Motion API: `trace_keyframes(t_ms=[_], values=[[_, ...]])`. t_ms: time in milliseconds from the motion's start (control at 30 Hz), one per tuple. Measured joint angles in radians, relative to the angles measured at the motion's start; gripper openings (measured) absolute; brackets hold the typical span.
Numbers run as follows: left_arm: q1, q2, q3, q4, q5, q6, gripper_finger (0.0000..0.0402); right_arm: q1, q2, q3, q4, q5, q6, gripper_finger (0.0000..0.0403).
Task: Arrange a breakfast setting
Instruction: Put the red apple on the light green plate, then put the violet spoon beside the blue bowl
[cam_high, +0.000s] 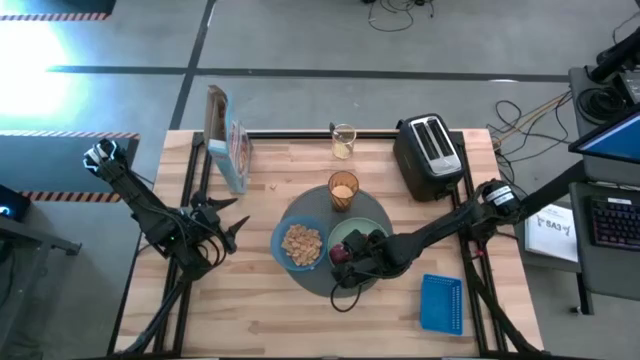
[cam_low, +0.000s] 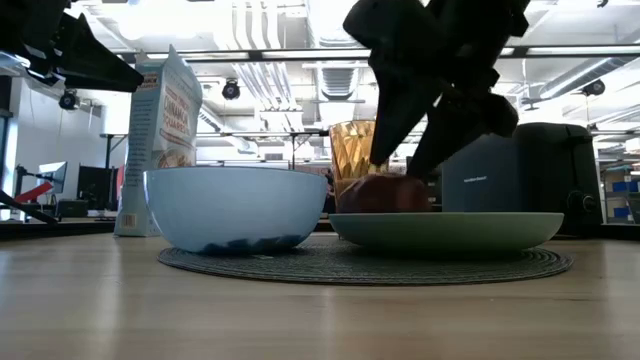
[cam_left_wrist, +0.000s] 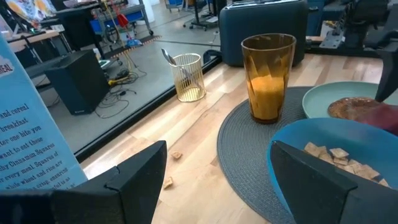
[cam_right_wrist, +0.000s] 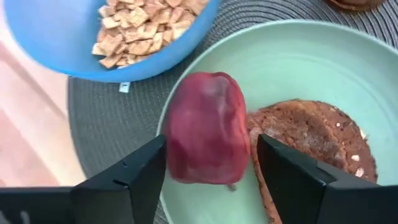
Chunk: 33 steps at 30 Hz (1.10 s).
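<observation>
A round dark-grey mat (cam_high: 312, 282) lies at the table's middle. On it stand a blue bowl (cam_high: 300, 245) of cereal pieces, a pale green plate (cam_high: 372, 228) and a glass of orange drink (cam_high: 343, 190). A slice of toast (cam_right_wrist: 317, 134) and a red apple (cam_right_wrist: 205, 134) lie on the plate. A pale spoon (cam_left_wrist: 166, 56) stands in a clear cup (cam_high: 343, 141) at the far edge. My right gripper (cam_high: 345, 255) is over the plate, open, with a finger on each side of the apple. My left gripper (cam_high: 232, 225) is open and empty, left of the bowl. My right gripper comes at the apple from above, slanting from the table's right. Its fingers (cam_right_wrist: 146, 171) stand on either side of the apple's body (cam_right_wrist: 177, 143). I cannot tell whether they touch it. The apple rests on the plate beside the toast.
A black toaster (cam_high: 430, 150) stands at the far right. A blue cereal box (cam_high: 228, 150) stands at the far left, with crumbs (cam_left_wrist: 169, 182) on the wood near it. A blue flat thing (cam_high: 441, 302) lies near the right front corner.
</observation>
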Motion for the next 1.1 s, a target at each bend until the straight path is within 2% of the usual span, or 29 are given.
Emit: trace_keyframes(t_ms=[133,433,567,700,833,1000,1100], values=[[0.0,0.0,0.0,0.002,0.0,0.0,0.027,-0.003,-0.021,0.0,0.008,-0.005,-0.026,0.0246],[0.0,-0.001,0.0,0.029,-0.007,0.0,0.027,-0.019,-0.058,0.007,-0.005,-0.005,-0.149,0.0249],[0.0,-0.001,0.018,0.032,-0.009,0.0,0.027,-0.058,-0.081,0.049,-0.009,-0.005,-0.204,0.0249],[0.0,0.005,0.044,0.054,-0.011,0.031,0.027,-0.12,-0.104,0.127,-0.1,-0.003,-0.24,0.0249],[0.0,0.023,0.065,0.077,-0.035,0.053,0.027,-0.181,-0.119,0.209,-0.143,-0.008,-0.44,0.0249],[0.0,0.06,0.098,0.081,-0.036,0.053,0.027,-0.255,-0.105,0.283,-0.135,-0.101,-0.679,0.0249],[0.0,0.089,0.131,0.081,-0.04,0.059,0.027,-0.298,-0.098,0.307,-0.146,-0.108,-0.783,0.0249]])
